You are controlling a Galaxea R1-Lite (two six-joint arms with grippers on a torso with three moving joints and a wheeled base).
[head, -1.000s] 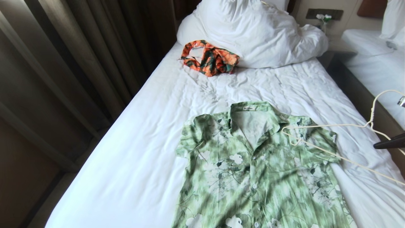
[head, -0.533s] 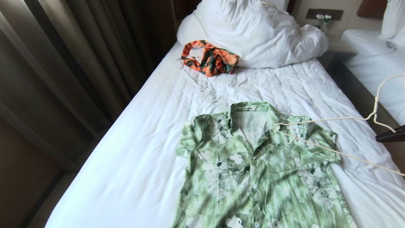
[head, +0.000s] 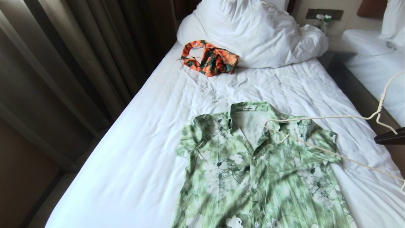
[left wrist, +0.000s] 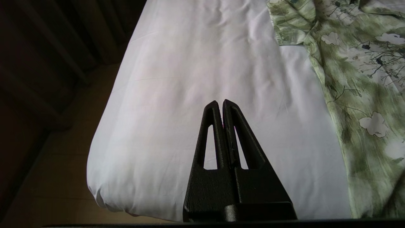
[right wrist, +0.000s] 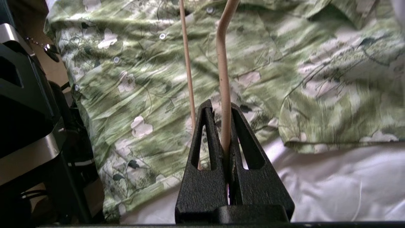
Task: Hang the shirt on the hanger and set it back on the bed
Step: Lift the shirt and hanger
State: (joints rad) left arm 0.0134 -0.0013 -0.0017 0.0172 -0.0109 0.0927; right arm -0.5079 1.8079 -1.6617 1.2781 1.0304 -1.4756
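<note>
Head view: the bed [head: 152, 133] runs away from the camera under a wrinkled white sheet, with a bunched white duvet [head: 253, 31] at its head end and brown curtains [head: 79, 63] along its left edge. A small orange-and-green garment [head: 210, 57] lies crumpled just in front of the duvet. Past the right edge sits a dark nightstand [head: 357, 88] and a second white bed [head: 376, 63]. The shirt [head: 253, 171] lies flat and face up at the foot end, toward the right edge, its long axis down the bed's length and its collar pointing at the head end. The hanger [head: 319, 117] lies crosswise over the shirt's right shoulder — one notched end reaches the collar opening, the hook rises off the right edge, near a dark finger of the right gripper [head: 390, 137].

Left wrist view: the left gripper [left wrist: 220, 103] hangs with its fingers pressed together, empty, above bare sheet at the bed's left foot corner; the shirt's side lies nearby on the sheet.

Right wrist view: the right gripper is clamped on a cream rod of the hanger — the rod runs straight out from between the fingers [right wrist: 207, 133] across the shirt's buttoned front, a thinner rod alongside it.
</note>
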